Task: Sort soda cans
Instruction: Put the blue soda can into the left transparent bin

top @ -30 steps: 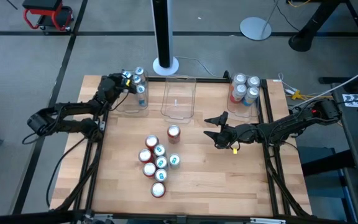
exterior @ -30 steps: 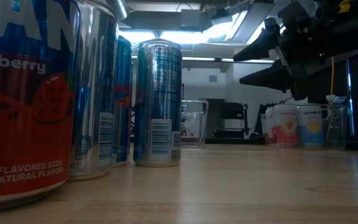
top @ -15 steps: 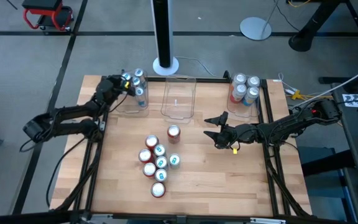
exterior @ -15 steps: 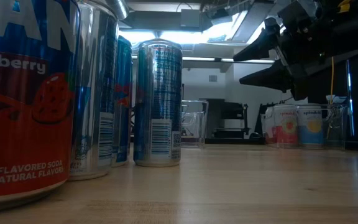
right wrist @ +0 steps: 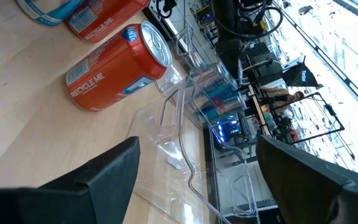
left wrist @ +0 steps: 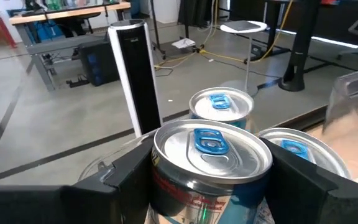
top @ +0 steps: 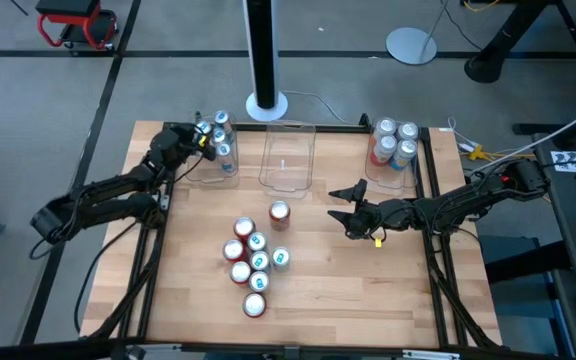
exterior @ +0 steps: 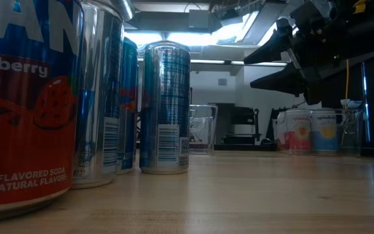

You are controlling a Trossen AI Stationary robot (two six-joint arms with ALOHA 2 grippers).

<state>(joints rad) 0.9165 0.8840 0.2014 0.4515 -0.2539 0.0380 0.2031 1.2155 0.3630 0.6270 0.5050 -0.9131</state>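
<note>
Nearest me, loose soda cans [top: 254, 262] cluster mid-table. Beyond them my right gripper [top: 346, 208] hovers with fingers spread, holding nothing. Farthest back, my left gripper [top: 200, 139] grasps a teal can [left wrist: 211, 163] at the far-left bin [top: 211, 172].

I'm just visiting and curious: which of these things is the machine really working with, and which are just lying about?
Part of the job:
- loose cans mid-table
- can in the left tool
- three clear bins
- right tool, open, empty

Just lying about:
- black pole
- red cart
- round floor stand
</note>
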